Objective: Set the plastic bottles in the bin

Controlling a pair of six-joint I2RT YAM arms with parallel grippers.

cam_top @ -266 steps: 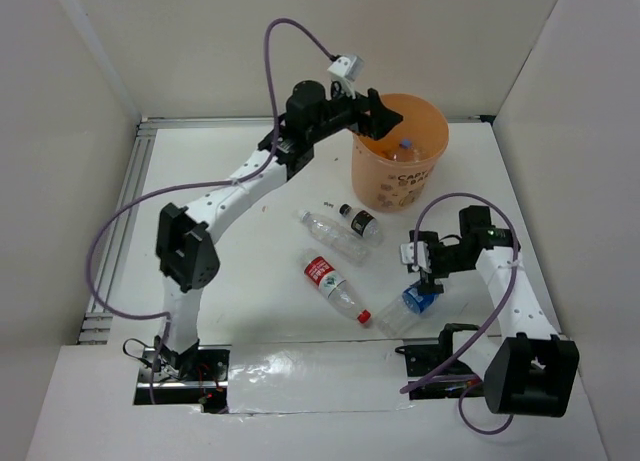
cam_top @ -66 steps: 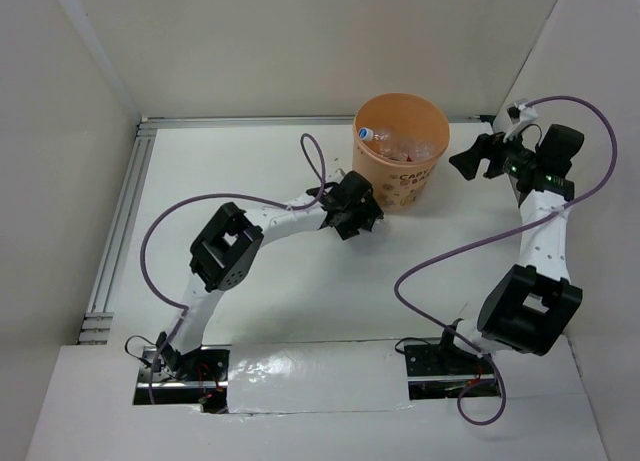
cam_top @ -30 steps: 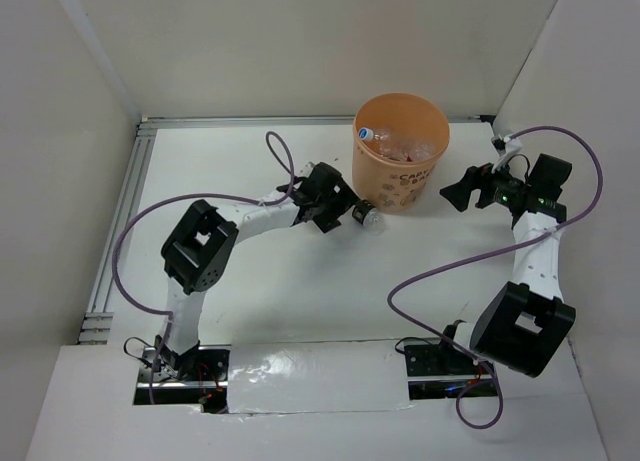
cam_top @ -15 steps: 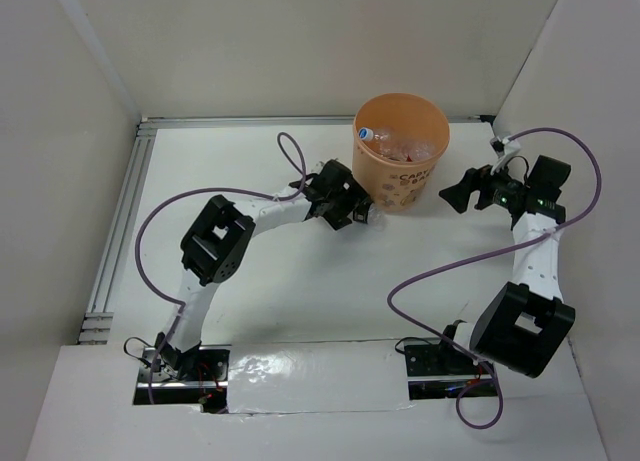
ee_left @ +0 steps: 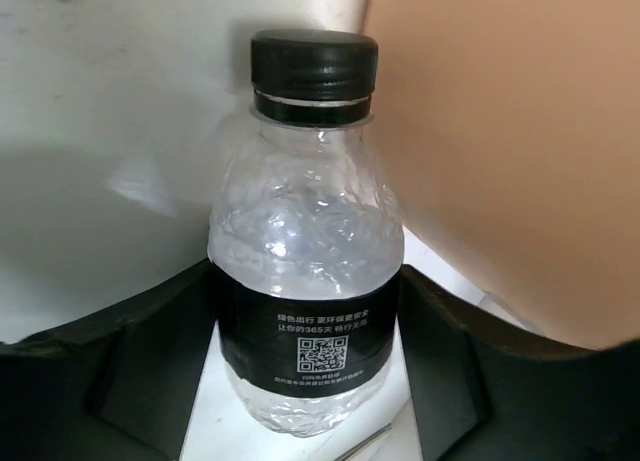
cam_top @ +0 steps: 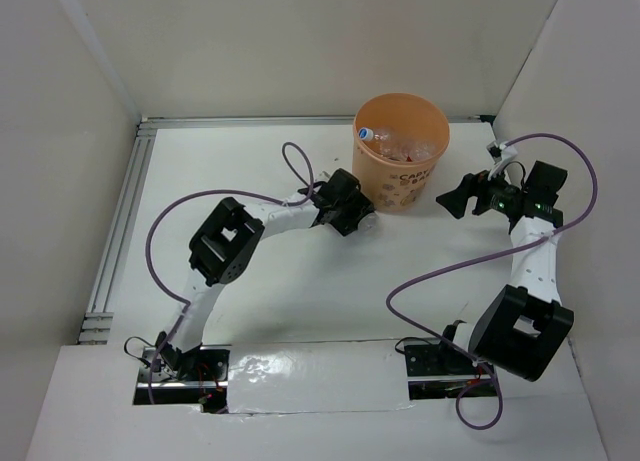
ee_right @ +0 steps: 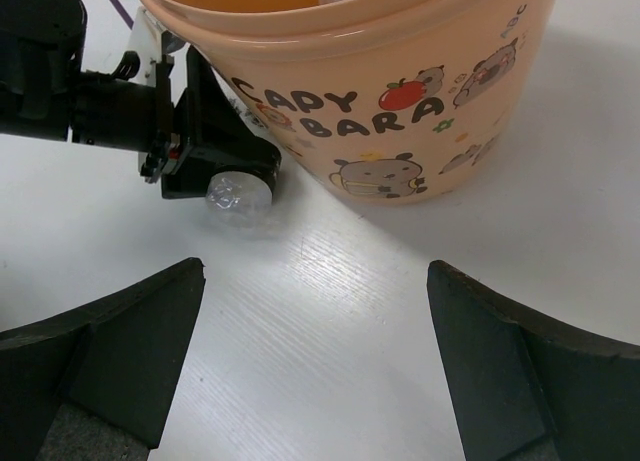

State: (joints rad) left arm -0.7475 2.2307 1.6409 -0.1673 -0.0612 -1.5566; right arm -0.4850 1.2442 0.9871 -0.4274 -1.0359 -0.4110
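Observation:
A small clear plastic bottle [ee_left: 305,231] with a black cap and black label lies on the white table against the foot of the bin [ee_left: 500,131]. My left gripper [ee_left: 305,311] straddles it, and both fingers are closing on the sides of the label. From above, this gripper [cam_top: 358,219] sits just left of the orange-tan bin [cam_top: 398,186], which holds several bottles [cam_top: 395,143]. My right gripper [cam_top: 447,199] hovers open to the right of the bin, holding nothing. Its wrist view shows the bin wall [ee_right: 400,111] and the bottle's base [ee_right: 238,196].
White walls close in the table on the left, back and right. A metal rail [cam_top: 125,221] runs along the left edge. Purple cables loop over both arms.
My left gripper has come down over the bottle at the bin's foot and its jaws have narrowed onto it. The right gripper has moved up and to the right.

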